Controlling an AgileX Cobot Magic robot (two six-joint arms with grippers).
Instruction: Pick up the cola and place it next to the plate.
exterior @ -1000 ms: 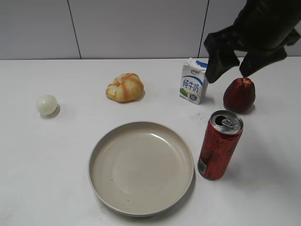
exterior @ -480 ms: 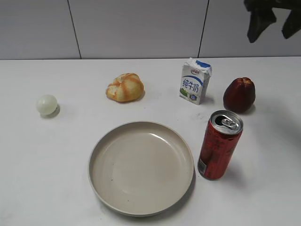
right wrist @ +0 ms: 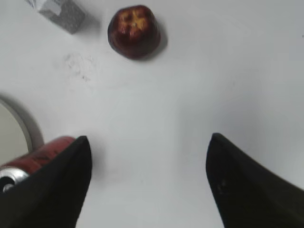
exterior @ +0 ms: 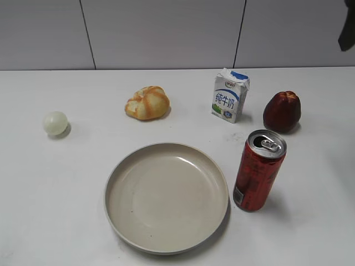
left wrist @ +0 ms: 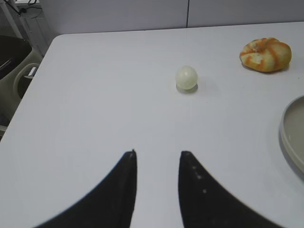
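Note:
The cola (exterior: 259, 170), a tall red can with a silver top, stands upright on the white table just right of the plate (exterior: 166, 197), a large beige round plate. In the right wrist view the cola (right wrist: 28, 159) shows at the lower left, beside the plate's rim (right wrist: 21, 128). My right gripper (right wrist: 148, 142) is open and empty, high above the table right of the cola; only a dark bit of it shows at the exterior view's top right edge (exterior: 348, 33). My left gripper (left wrist: 157, 154) is open and empty over the table's left part; the plate's rim (left wrist: 290, 133) shows at right.
A milk carton (exterior: 229, 95) and a dark red fruit (exterior: 282, 111) stand behind the cola. A bread roll (exterior: 147, 102) lies at the back centre and a pale ball (exterior: 55, 123) at the left. The table's left edge (left wrist: 33, 80) has a dark bin beyond it.
My right gripper has risen and drawn away to the upper right, almost leaving the exterior view. The cola and other things have not moved.

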